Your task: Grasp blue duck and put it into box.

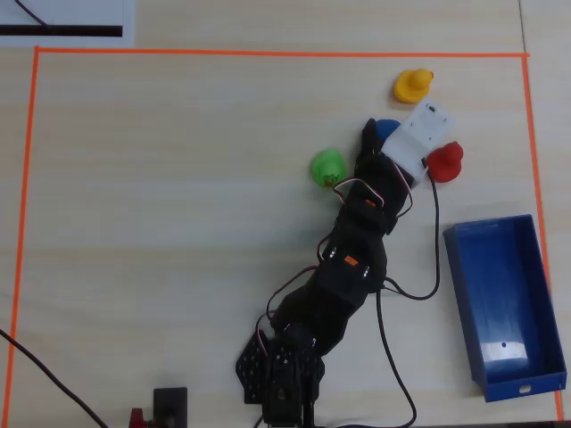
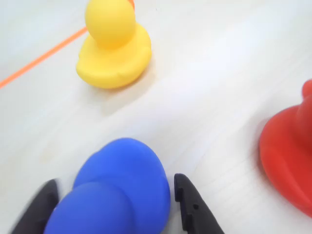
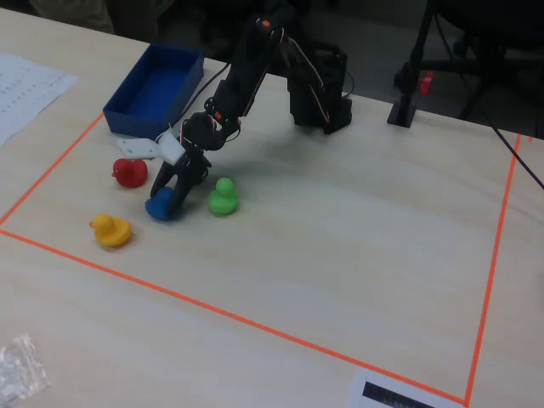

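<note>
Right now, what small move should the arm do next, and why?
Probably close the hand on the blue duck. In the wrist view its two dark fingers stand on either side of the duck with slight gaps, and the duck sits on the table, so the grip seems not made yet.

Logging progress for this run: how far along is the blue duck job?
Done: the gripper has reached the blue duck, one finger on each side. In hand: closing the grasp; the duck sits on the table, jaws not visibly clamped. Left: lift it and carry it to the box, which holds no duck.
</note>
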Available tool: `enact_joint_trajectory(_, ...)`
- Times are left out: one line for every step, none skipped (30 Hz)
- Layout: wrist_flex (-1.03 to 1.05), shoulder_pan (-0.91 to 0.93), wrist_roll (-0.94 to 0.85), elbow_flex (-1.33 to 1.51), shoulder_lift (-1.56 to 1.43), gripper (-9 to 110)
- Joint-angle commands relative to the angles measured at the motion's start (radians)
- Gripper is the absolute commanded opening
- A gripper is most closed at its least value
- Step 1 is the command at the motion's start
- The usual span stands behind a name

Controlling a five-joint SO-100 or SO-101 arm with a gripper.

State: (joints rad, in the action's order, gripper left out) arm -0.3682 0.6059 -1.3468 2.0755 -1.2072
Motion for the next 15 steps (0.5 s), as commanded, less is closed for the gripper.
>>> enact_joint_trajectory(-0.028,-0.008,0.003,-0.018,-0.023,0)
enact_joint_trajectory(-0.015,-0.003,0.017,-0.017,-0.037,0)
enact_joint_trajectory(0.009,0.0,0.037,-0.017,-0.055,0)
enact_joint_trajectory(0.037,0.005,0.058,-0.017,-0.078,0)
enact_joint_trajectory(0.074,0.006,0.078,-0.017,-0.104,0)
enact_joint_trajectory(0.112,0.008,0.1,-0.017,-0.133,0)
enact_joint_trajectory(0.155,0.009,0.117,-0.017,-0.164,0)
enact_joint_trajectory(0.193,0.008,0.132,-0.012,-0.196,0)
enact_joint_trajectory(0.218,0.005,0.149,-0.003,-0.23,0)
enact_joint_trajectory(0.244,-0.002,0.166,0.008,-0.265,0)
enact_joint_trajectory(0.279,-0.009,0.184,0.018,-0.305,0)
enact_joint_trajectory(0.325,-0.02,0.207,0.028,-0.351,0)
enact_joint_trajectory(0.387,-0.034,0.23,0.032,-0.403,0)
enact_joint_trajectory(0.456,-0.049,0.255,0.034,-0.457,0)
enact_joint_trajectory(0.531,-0.069,0.279,0.029,-0.509,0)
